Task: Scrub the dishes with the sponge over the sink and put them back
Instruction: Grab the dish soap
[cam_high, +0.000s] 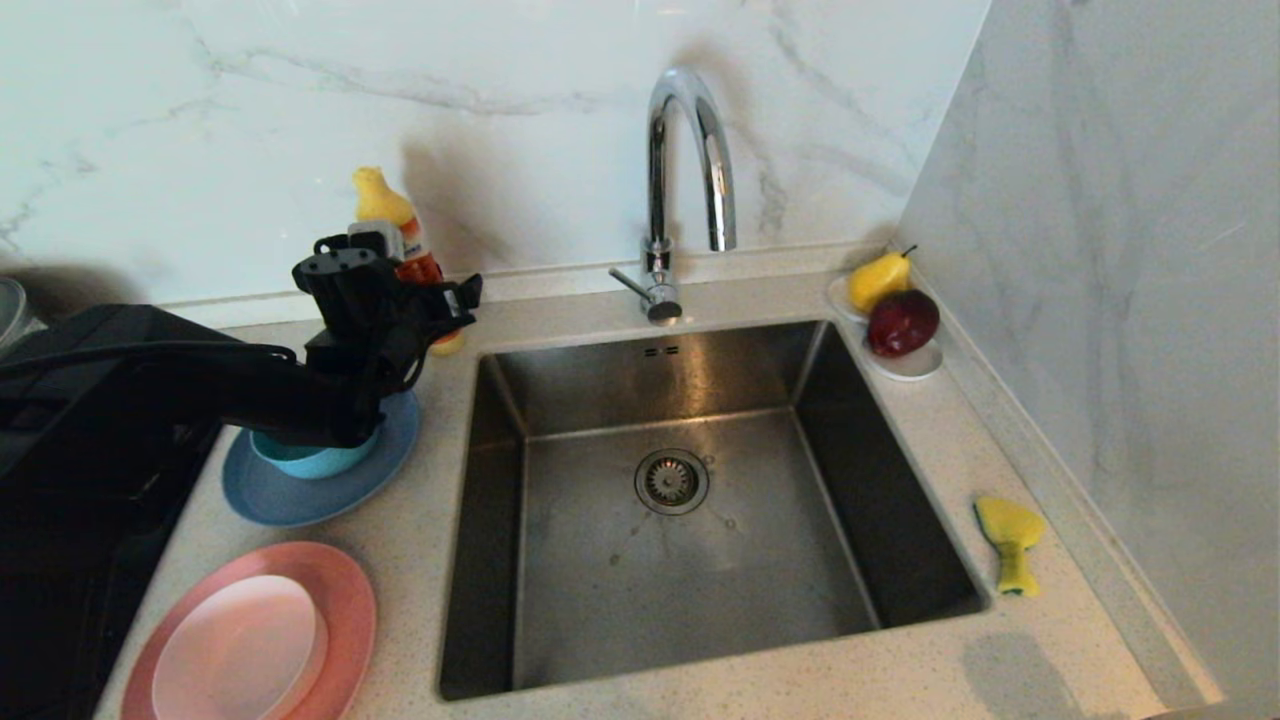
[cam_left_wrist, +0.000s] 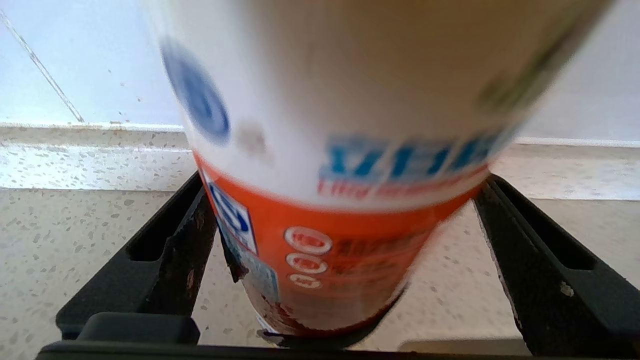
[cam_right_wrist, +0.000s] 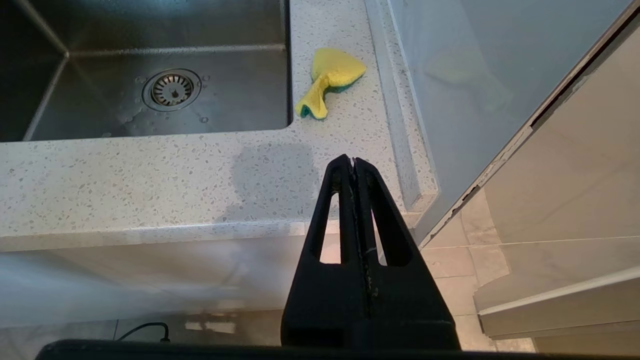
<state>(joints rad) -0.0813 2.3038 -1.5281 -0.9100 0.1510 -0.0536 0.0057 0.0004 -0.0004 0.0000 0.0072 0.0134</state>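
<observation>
The left gripper (cam_left_wrist: 345, 260) stands wide apart around the detergent bottle (cam_left_wrist: 330, 200), not yet clamped — a lopsided close could tip it onto the blue-grey plate (cam_high: 300, 490) and teal bowl (cam_high: 310, 460). The right gripper (cam_right_wrist: 354, 162), pressed together, hangs above the desk (cam_high: 1000, 660) edge; the sponge (cam_high: 1010, 540) lies right of the sink (cam_high: 680, 500).

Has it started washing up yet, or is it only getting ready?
Only getting ready. The plates, bowl and pink dishes sit stacked beside the dry sink. The sponge lies untouched. The left gripper is open around the detergent bottle; the right gripper is shut, parked above counter height. All scrubbing remains.
</observation>
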